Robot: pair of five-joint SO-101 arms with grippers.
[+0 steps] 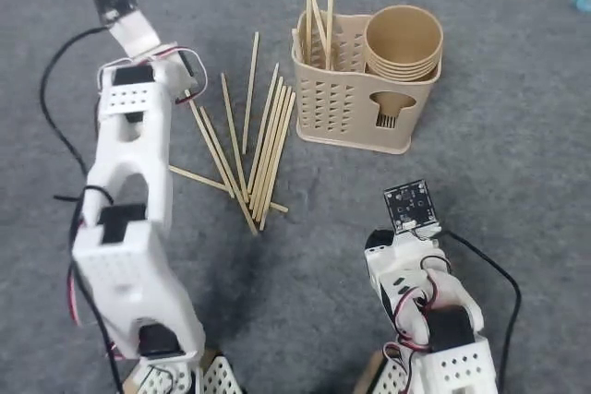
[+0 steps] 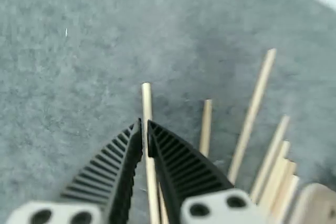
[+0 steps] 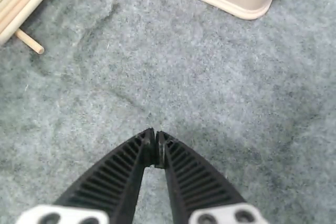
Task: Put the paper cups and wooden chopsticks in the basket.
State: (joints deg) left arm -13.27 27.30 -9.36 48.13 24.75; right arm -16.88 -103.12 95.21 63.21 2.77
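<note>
1. Stack of tan paper cups (image 1: 404,41) sits upright and nested in one compartment of the beige perforated plastic basket (image 1: 346,103).
2. Pale wooden chopsticks (image 1: 319,16) stand in the other compartment.
3. Loose chopsticks (image 1: 263,149) lie fanned on the table beside the basket, and no stick is pinched in the left tool (image 2: 145,125).

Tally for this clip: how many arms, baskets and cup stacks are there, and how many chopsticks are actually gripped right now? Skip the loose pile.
2 white robot arms
1 beige perforated plastic basket
1 stack of tan paper cups
0 wooden chopsticks clamped in the left gripper
Total: 4
</note>
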